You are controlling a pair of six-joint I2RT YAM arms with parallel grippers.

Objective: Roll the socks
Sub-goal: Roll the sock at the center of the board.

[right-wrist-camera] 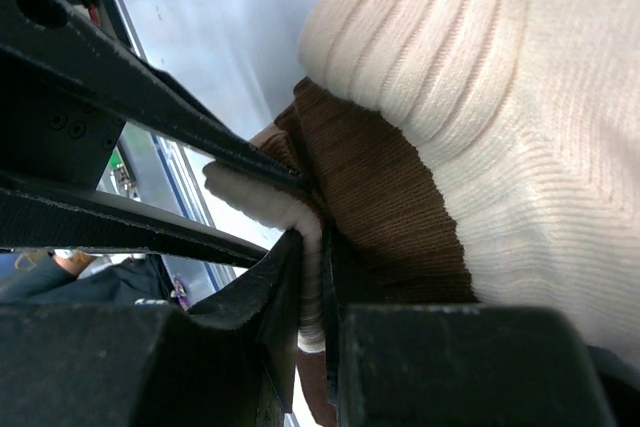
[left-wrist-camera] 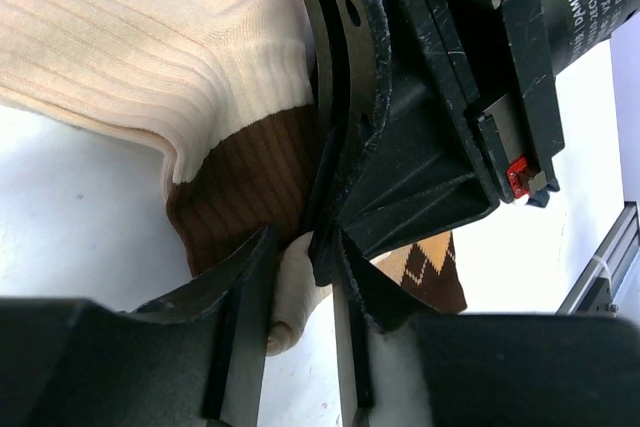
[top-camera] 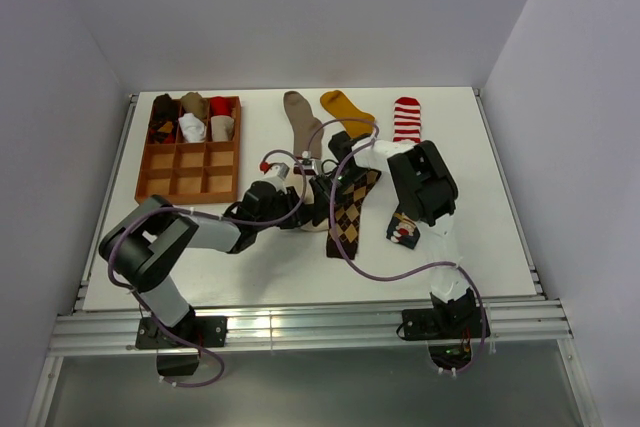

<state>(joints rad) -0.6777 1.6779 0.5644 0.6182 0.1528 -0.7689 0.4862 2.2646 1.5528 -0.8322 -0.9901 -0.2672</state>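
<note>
R gripper (right-wrist-camera: 312, 247) is clamped on the cuff edge of the cream-and-brown sock (right-wrist-camera: 480, 97), dead centre of the top view. L gripper (left-wrist-camera: 300, 277) straddles the same fold, jaws partly apart, can't tell if it's biting. My worry: the tips are crammed together so they could clash, or that thin pinch slips & the fabric pops loose.

Six loose socks (top-camera: 345, 212), one wooden tray (top-camera: 188, 185) holding perhaps six rolled bundles (top-camera: 192, 127), two arms (top-camera: 160, 242).
</note>
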